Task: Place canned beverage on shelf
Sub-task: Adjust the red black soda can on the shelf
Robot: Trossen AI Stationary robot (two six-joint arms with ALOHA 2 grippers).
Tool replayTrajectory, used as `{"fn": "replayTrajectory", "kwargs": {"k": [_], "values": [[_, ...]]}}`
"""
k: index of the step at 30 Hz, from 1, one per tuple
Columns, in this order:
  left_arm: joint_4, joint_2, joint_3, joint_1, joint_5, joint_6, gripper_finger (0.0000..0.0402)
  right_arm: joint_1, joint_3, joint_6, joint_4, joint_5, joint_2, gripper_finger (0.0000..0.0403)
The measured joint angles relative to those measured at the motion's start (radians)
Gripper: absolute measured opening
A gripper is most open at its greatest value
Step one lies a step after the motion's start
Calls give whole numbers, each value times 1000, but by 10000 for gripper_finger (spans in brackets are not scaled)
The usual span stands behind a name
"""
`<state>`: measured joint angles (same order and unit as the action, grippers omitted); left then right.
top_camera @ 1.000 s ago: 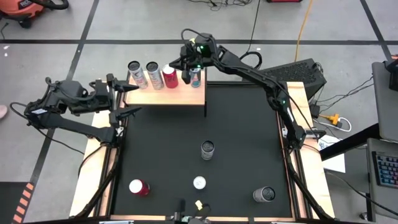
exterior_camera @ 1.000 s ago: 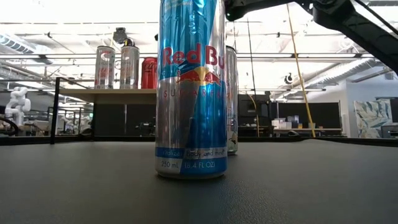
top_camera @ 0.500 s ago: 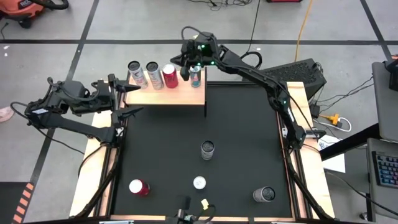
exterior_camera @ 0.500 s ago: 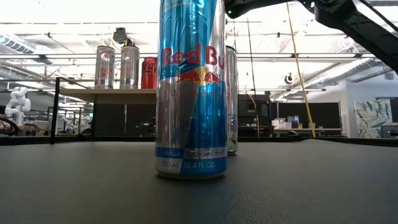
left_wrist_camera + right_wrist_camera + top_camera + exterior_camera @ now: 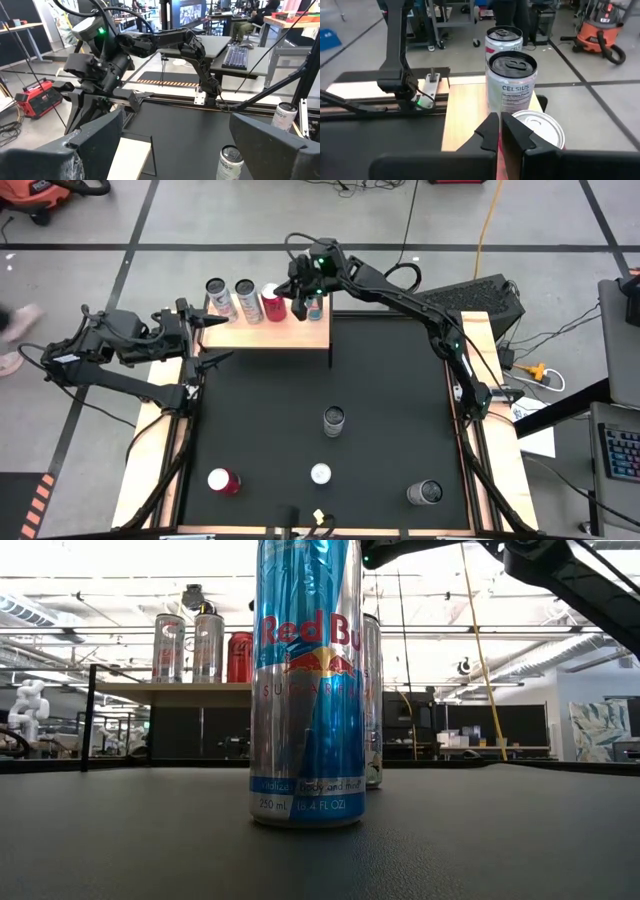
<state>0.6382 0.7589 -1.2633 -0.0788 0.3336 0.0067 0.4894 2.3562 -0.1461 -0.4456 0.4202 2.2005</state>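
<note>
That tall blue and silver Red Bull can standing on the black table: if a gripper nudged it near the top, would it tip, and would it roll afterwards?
The tall blue and silver Red Bull can looks narrow for its height, so a high push would probably tip it. Its round, smooth metal body would likely roll across the flat black table mat and may be slippery to pinch. Whether it is full cannot be told.

The shelf (image 5: 268, 331) has a pale, unfinished wooden top, matt and smooth, on thin dark legs that look like metal. The table (image 5: 380, 420) is covered by a black mat with a dull, finely grained surface. The nearest can (image 5: 307, 680) is shiny metal in glossy blue and silver print; two cans on the shelf (image 5: 512, 82) show dark, black-rimmed lids, and the red one a pale silver lid. The right claw (image 5: 500, 131) has matt black plastic-looking fingers.
</note>
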Motion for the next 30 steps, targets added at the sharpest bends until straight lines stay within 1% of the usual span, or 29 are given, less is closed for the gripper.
{"fn": "replayTrajectory", "kwargs": {"k": [3,5,8,10,16,22,26,30], "values": [[0,0,0,0,0,0,367,-1,0,-67,-17,0,0,0],[1,0,0,0,0,0,367,-1,0,-81,-17,-8,1,2],[3,0,0,0,0,0,367,-1,0,-91,0,-61,2,17],[4,0,0,0,0,0,367,-1,0,-110,7,-83,2,33],[4,0,0,0,0,-1,367,-1,0,-163,8,-83,2,98],[4,0,0,0,0,-1,367,-1,0,-180,7,-83,2,161],[4,0,0,0,0,-1,367,-1,0,-166,7,-83,2,185],[4,0,0,0,0,-2,367,-2,0,-153,7,-82,2,197]]}}
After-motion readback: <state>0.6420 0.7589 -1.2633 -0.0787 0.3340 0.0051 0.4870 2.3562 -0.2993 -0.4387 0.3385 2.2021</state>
